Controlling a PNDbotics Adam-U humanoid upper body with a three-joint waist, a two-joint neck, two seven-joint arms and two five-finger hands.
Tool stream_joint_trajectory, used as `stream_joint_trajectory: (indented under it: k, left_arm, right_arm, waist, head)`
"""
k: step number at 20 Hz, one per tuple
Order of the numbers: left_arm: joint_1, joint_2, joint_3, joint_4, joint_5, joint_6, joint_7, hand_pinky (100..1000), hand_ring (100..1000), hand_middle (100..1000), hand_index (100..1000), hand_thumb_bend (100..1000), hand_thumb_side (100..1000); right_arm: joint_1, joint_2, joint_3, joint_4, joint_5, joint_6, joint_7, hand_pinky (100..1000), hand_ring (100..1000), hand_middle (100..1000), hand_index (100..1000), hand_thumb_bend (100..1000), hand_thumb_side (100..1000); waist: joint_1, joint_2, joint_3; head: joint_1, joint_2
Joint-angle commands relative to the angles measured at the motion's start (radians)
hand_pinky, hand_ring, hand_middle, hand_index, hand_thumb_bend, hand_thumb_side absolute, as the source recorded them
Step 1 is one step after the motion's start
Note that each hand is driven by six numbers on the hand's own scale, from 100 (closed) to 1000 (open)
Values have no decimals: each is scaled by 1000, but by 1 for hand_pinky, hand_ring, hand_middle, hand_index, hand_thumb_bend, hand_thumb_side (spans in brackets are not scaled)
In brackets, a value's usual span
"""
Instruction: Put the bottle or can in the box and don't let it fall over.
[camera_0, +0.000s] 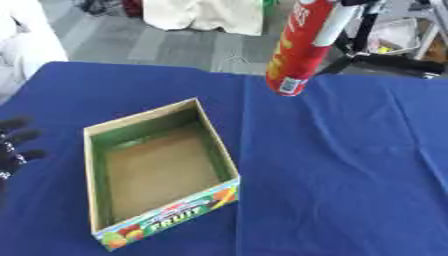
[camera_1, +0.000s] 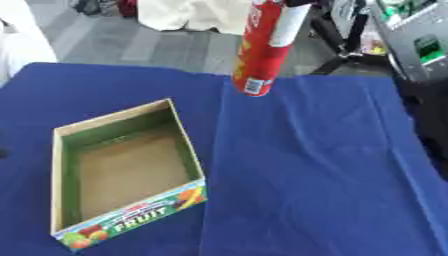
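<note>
One cardboard box (camera_0: 157, 175) lay nearest the camera, in the lower left of the frame, its front wall printed with fruit pictures and the word FRUIT, its inner walls green and its brown floor bare. It sat open-topped and askew on the blue cloth (camera_0: 350, 175) that covered the table.

One tall red can (camera_0: 299, 47) with yellow lettering hung in the upper middle of the frame, above the cloth and clear of it, tilted with its base toward the lower left. It was beyond the box's far right corner, not over the opening. A white label panel ran down the can's right side, and the right hand was grasping the can; the hand was cut off by the top edge.

One left hand (camera_0: 16, 145) showed at the left edge, beside the box, dark fingers spread and relaxed, holding nothing.

Beyond the table lay a grey floor, with a white cloth-like shape (camera_0: 206, 15) at the top and black stand legs (camera_0: 385, 57) at the upper right.
</note>
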Motion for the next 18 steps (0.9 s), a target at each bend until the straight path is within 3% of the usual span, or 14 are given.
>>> stream_joint_trajectory:
  k: [1,12,13,14,18]
  left_arm:
    - [-4,28,12,-11,1,2,1,710,834,851,758,200,897]
    - [7,30,24,-5,-4,1,17,711,833,849,759,203,899]
    - [7,30,24,-5,-5,2,19,711,833,850,759,204,900]
    - [5,30,24,-5,-6,3,19,711,833,849,759,204,901]
    - [-4,27,19,-3,-5,5,16,711,833,849,758,206,904]
  right_arm:
    - [-42,36,16,-44,-5,0,23,100,120,100,111,104,100]
    - [-77,195,100,-91,33,25,92,100,120,100,113,101,100]
    - [-78,210,105,-92,37,28,92,100,120,100,115,196,100]
    - [-78,226,110,-91,41,31,92,100,120,100,115,100,100]
    - [-77,283,127,-80,67,38,80,100,120,100,118,100,100]
  waist:
    - [1,-23,5]
    - [-19,-37,44]
    - [-20,-36,49]
    - [-23,-35,56]
    - [-32,-27,88]
  head:
    - [-8,13]
    - [-36,38]
    - [-40,39]
    - [-44,39]
    - [-67,37]
